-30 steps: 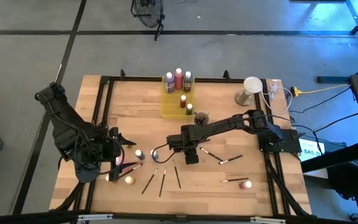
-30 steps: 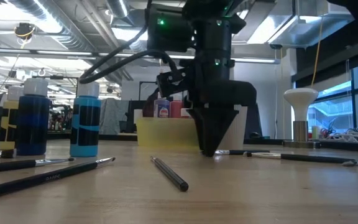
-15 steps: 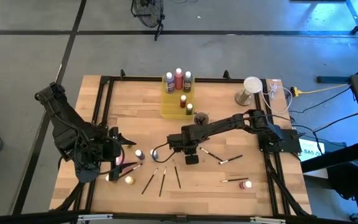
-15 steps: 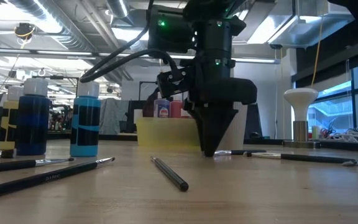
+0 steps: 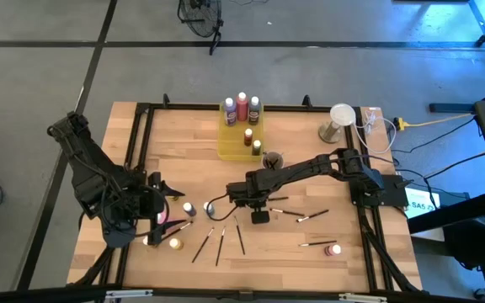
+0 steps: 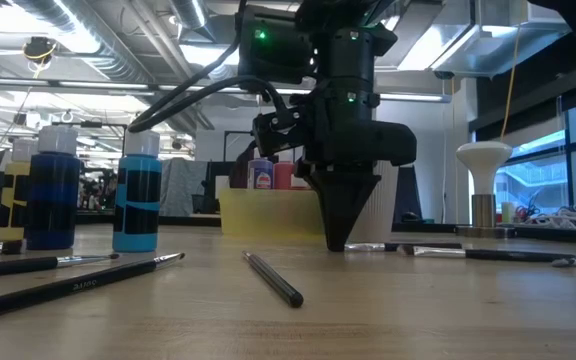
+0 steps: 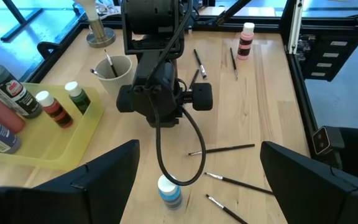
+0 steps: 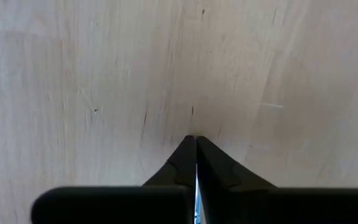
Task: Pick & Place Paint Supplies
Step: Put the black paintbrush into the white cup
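Note:
My right gripper points straight down at mid-table. It is shut, with its tips down at the wood, and a thin bright strip shows between them. A thin dark brush lies on the table just beyond it. More brushes and loose paint bottles lie toward the near left. A white-capped pink bottle stands near right. Several bottles stand in the yellow tray. My left gripper hovers open over the table's left side and holds nothing. My right gripper's shut fingertips come from above, pointing down, onto bare wood. Whether they touch the tabletop, I cannot tell. The strip, perhaps a brush's metal end, shows between them in the right wrist view.
A grey cup with a brush in it stands beside the tray. A white lamp-like stand and cables sit at the far right corner. Two blue bottles stand near the left gripper. A black frame rims the table.
My right gripper has shut its fingers while staying in place, tips down at the tabletop. The left arm has kept still.

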